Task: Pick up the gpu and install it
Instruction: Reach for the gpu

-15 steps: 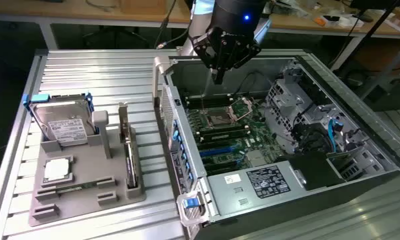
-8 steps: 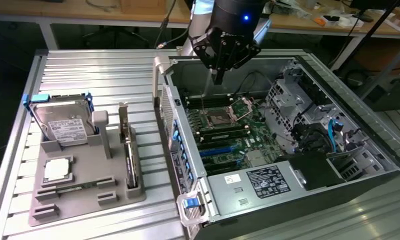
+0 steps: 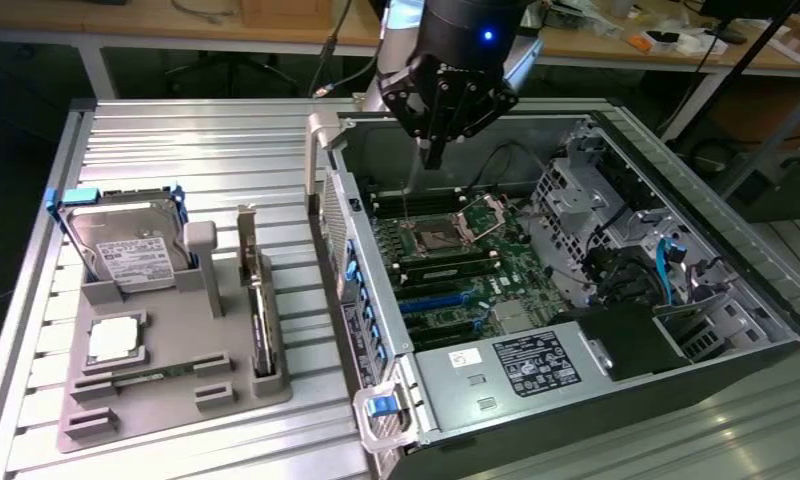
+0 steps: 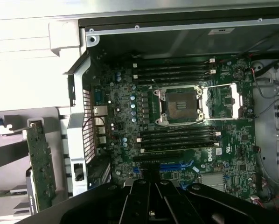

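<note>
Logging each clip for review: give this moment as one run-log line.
gripper: shut, empty, above open case | gpu: upright in holder beside case, not yet picked

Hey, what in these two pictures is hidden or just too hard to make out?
Exterior view: the graphics card stands edge-on in its gray stand, hiding its face.
Wrist view: the tool blocks part of the motherboard.
Exterior view: the hard drive label's print is too small to read.
</note>
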### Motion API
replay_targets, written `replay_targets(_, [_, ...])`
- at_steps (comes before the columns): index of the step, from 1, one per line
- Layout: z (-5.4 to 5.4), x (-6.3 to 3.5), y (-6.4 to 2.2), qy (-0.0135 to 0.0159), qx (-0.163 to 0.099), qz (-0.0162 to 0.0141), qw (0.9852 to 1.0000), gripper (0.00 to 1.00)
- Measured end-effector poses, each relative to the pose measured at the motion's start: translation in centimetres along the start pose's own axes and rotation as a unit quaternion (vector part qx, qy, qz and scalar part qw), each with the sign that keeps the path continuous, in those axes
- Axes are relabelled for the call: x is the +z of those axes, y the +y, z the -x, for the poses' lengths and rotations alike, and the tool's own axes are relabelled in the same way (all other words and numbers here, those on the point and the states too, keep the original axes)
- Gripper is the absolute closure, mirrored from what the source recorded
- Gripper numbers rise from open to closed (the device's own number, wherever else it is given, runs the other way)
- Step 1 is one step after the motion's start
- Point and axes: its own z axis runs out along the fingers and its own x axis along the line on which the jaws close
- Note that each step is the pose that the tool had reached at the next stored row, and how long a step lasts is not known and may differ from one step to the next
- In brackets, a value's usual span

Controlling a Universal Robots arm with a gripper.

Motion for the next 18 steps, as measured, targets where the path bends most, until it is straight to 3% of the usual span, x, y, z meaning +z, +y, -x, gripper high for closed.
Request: replay_targets(18, [-2.6,-0.07,-0.20,-0.0004,0.000,0.0001,1.0000,0.89])
